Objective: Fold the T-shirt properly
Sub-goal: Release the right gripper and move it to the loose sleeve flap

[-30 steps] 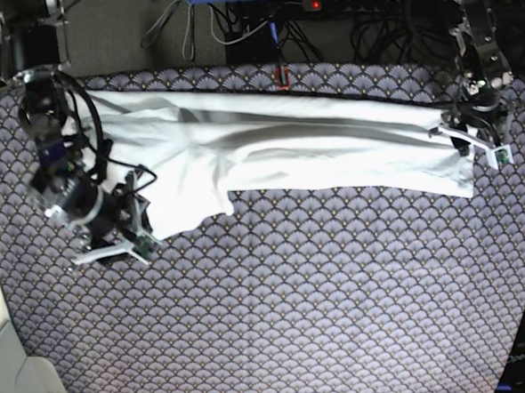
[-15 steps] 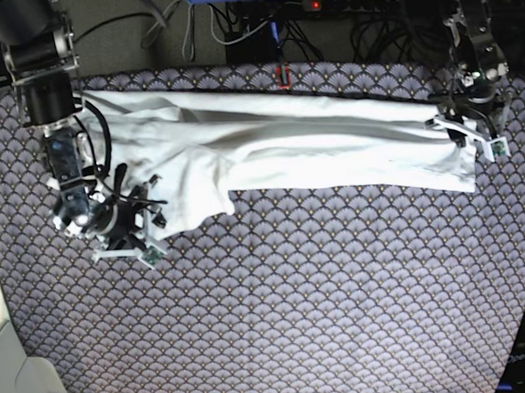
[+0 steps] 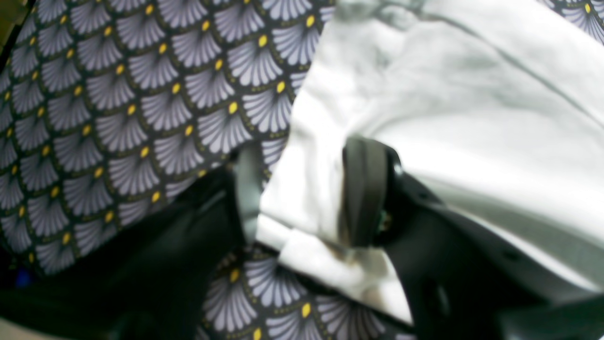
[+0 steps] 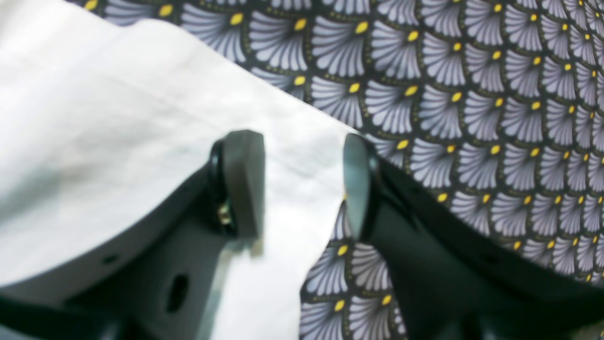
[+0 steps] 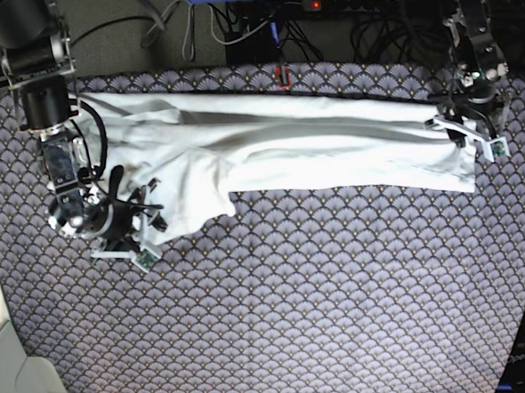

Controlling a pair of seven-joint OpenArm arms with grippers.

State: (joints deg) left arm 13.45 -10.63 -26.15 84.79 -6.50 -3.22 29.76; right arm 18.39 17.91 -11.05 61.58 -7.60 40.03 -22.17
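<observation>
The white T-shirt [image 5: 313,149] lies as a long wrinkled band across the far half of the table. At its near left corner, my right gripper [image 5: 125,248] stands low. In the right wrist view the right gripper [image 4: 302,184] is open and its fingers [image 4: 243,184] straddle the T-shirt's [image 4: 118,118] hemmed corner. My left gripper [image 5: 471,137] is at the band's right end. In the left wrist view the left gripper [image 3: 306,189] is open, with the edge of the T-shirt [image 3: 448,118] lying between its pads [image 3: 365,189].
The purple scallop-patterned tablecloth [image 5: 296,301] covers the table. Behind its far edge lie a power strip [image 5: 340,5] with a red light and tangled cables. A small red item [image 5: 282,75] sits at the far edge. A pale object [image 5: 15,381] stands at the near left corner.
The right arm has swung upright over the shirt's left end and its gripper came down onto the corner. The left gripper shifted a little up and inward at the right end.
</observation>
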